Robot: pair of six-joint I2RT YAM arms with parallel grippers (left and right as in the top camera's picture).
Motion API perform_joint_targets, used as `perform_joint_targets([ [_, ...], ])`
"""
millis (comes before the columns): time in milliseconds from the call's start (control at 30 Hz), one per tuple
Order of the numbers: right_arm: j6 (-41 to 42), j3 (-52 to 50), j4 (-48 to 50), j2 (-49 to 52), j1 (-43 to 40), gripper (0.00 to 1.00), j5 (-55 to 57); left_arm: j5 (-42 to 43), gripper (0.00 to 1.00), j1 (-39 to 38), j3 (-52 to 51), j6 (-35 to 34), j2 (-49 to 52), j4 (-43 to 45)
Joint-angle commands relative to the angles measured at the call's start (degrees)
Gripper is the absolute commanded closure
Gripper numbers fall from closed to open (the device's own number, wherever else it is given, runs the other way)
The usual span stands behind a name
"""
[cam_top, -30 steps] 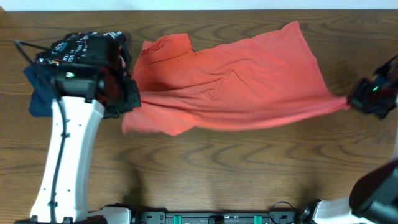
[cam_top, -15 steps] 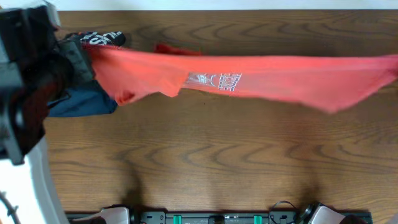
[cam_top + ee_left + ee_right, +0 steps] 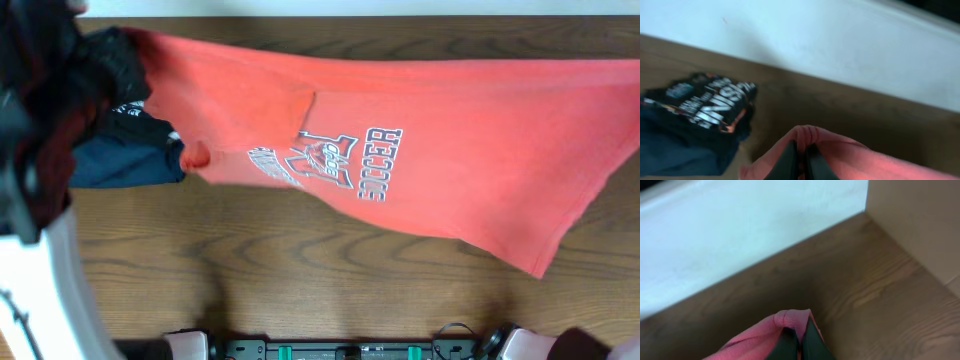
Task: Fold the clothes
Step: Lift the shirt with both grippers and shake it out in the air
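The coral-red T-shirt hangs stretched across the table in the overhead view, held up at both ends, its white-and-dark lettering facing up. My left gripper is shut on a bunched edge of the shirt; in the overhead view the left arm fills the far left. My right gripper is shut on another edge of the shirt; it is out of the overhead frame at the right.
A black shirt with white and orange print lies on a navy folded garment at the table's left end, also in the overhead view. A white wall runs behind the wooden table. A beige panel stands at the right.
Both grippers have lifted the shirt off the table and pulled it taut. It has opened out wider toward the front, and the lettering now shows more.
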Motion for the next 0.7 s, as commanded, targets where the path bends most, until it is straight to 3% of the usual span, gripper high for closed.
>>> perform_joint_targets([
  [0,-1.44,0.31,0.26,7.32,1.92,0.99,0.26,3.89,0.94,0.46,0.5,-0.72,6.95,0.46],
  [233,0.57,0.31,9.05,22.14,7.41,0.99,0.24,9.9,0.94,0.46,0.5,-0.81,20.04,9.51],
  [467,10.34,1.62,30.97,26.01,9.25,0.99,2.71,10.19,0.94,0.7,0.74,-14.64,23.87,38.34],
  [600,12.24,9.49,32.46,25.94,7.8,0.99,3.21,14.88,0.94,1.29,4.09,-23.52,22.88,52.41],
  [667,12.11,14.32,30.51,25.94,6.38,0.99,5.03,16.35,0.94,1.27,6.95,-25.0,22.73,55.01],
])
